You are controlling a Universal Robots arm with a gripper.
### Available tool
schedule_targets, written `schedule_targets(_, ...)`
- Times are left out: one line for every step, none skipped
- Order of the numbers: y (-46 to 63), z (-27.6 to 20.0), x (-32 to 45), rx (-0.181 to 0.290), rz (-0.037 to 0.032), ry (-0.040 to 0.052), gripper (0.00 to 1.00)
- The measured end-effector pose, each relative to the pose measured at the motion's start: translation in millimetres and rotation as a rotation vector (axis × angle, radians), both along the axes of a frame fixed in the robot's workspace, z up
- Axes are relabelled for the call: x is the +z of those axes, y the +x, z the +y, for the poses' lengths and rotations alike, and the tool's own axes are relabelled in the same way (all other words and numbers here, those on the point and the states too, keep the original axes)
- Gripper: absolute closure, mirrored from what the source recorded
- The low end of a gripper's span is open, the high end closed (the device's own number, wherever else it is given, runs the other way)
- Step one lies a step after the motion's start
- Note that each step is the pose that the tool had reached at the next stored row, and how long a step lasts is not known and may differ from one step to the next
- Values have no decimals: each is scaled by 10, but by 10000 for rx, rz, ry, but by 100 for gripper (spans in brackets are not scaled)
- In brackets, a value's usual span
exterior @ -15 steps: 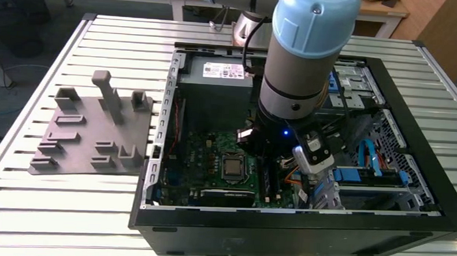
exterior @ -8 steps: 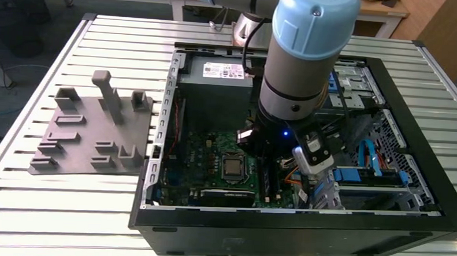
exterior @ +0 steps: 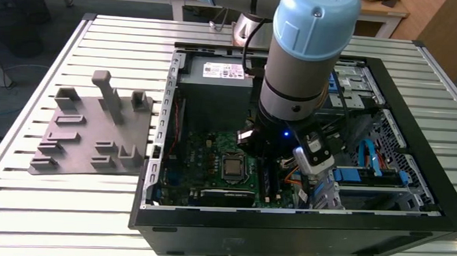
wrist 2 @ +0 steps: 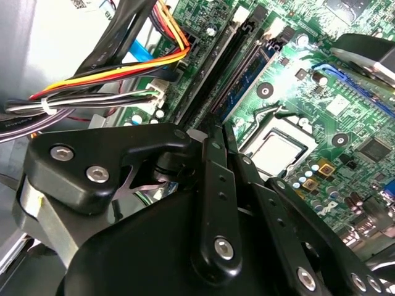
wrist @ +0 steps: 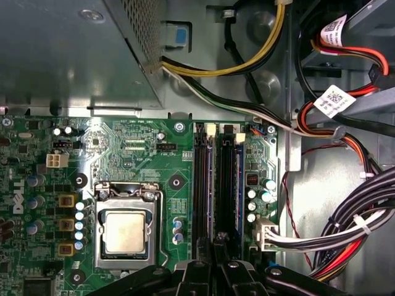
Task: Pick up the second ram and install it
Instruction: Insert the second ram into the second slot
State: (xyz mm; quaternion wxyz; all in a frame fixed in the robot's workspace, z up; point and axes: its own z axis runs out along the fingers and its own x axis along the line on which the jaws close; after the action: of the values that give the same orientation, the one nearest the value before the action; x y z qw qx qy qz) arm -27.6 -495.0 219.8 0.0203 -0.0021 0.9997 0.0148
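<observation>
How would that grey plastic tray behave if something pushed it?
The grey tray looks thin and moulded, so probably light and stiff. Lying flat on the slatted table, it would likely slide rather than tip, perhaps catching on the grooves.

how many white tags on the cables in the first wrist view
2: first tag beside the red wires, second tag nearer the memory slots; others may be hidden.
</observation>
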Motion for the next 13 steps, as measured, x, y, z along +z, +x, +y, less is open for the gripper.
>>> schedule_targets(0, 0, 0, 11, 0, 0, 89)
schedule_targets(0, 0, 0, 19, 0, 0, 89)
schedule_targets(0, 0, 0, 23, 0, 0, 89)
schedule_targets(0, 0, -3, 23, 1, 0, 89)
schedule_targets(0, 0, -9, 24, 3, 2, 89)
schedule_targets(0, 0, -14, 25, 6, 0, 89)
schedule_targets(0, 0, -18, 24, 9, -2, 89)
schedule_targets(0, 0, -23, 24, 11, -2, 89)
schedule_targets(0, 0, -28, 24, 14, -2, 89)
schedule_targets(0, 0, -34, 25, 19, -2, 89)
schedule_targets(1, 0, -40, 25, 23, -2, 89)
schedule_targets(1, -1, -45, 25, 25, -2, 89)
schedule_targets(2, -1, -50, 25, 27, -3, 89)
